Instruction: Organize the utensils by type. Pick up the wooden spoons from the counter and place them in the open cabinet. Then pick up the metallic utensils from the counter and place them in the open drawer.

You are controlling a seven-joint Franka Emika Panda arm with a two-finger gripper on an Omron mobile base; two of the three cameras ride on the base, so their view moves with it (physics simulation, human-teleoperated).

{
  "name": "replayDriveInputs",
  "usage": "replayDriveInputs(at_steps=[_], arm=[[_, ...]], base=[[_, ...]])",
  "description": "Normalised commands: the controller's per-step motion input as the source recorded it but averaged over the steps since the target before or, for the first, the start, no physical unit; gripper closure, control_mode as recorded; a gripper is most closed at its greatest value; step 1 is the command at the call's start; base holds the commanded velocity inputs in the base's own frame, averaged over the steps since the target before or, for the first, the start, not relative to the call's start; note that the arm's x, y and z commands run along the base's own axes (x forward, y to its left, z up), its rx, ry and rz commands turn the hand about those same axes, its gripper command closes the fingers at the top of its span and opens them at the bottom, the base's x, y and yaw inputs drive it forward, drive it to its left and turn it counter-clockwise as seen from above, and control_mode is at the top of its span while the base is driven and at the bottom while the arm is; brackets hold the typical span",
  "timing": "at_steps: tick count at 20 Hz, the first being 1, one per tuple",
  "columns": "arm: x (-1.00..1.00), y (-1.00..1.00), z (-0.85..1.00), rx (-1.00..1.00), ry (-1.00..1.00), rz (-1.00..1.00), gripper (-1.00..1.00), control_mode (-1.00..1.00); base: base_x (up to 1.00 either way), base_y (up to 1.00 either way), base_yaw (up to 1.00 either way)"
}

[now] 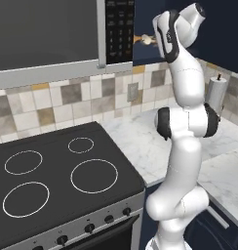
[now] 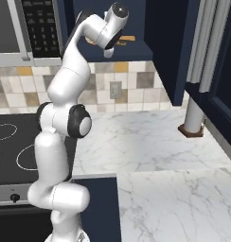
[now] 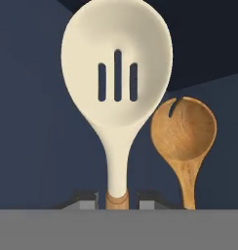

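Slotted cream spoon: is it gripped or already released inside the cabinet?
Gripped: the slotted cream spoon's handle sits between the gripper's fingertips, against the open cabinet's navy interior.

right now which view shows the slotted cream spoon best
The hand view: the cream slotted spoon faces the camera whole, its handle between the gripper fingertips, beside a brown wooden spoon. The left base view shows a small pale glimpse inside the open cabinet; the right base view, just an orange-brown handle.

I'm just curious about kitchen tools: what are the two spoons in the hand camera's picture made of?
The slotted spoon in the gripper looks like smooth matte cream plastic or silicone, with an orange-brown, wood-like handle. The smaller spoon beside it looks like wood: warm brown with visible grain. Both are rendered, so this is a guess.
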Motion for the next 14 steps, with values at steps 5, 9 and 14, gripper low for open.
replayDriveInputs(at_steps=[5,9,14], arm=[[0.40,0.09,-0.10,-0.07,0.00,0.00,1.00,-1.00],[0.34,0.13,-0.09,-0.03,0.00,0.00,1.00,-1.00],[0.15,0.16,-0.16,-0.01,0.00,0.01,-1.00,-1.00]], base=[[0.00,0.00,0.00],[0.00,0.00,0.00],[0.00,0.00,0.00]])
